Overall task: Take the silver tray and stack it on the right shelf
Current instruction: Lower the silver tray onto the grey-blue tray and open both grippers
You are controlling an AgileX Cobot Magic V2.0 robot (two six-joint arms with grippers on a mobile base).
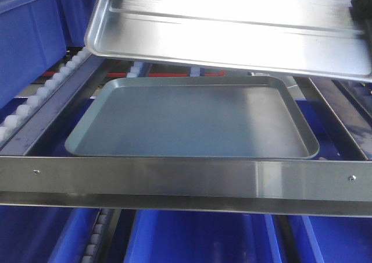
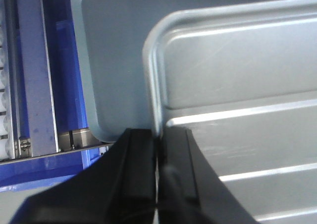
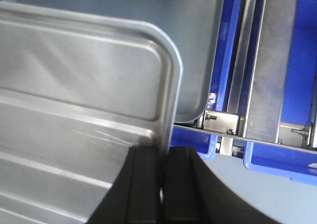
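Note:
A silver tray (image 1: 232,24) hangs tilted in the air at the top of the front view, above a second grey tray (image 1: 192,120) that lies flat on the shelf frame. My left gripper (image 2: 157,140) is shut on the silver tray's left rim (image 2: 154,75). My right gripper (image 3: 162,157) is shut on its right rim (image 3: 171,95). In the front view only dark bits of the grippers show at the tray's top corners. The grey tray also shows beneath in the left wrist view (image 2: 114,55) and the right wrist view (image 3: 198,45).
A steel front rail (image 1: 186,181) crosses below the grey tray. White rollers (image 1: 52,82) line the shelf's left side. Blue bins sit at the far left (image 1: 29,36) and below the rail (image 1: 197,240). Steel shelf rails run back on the right.

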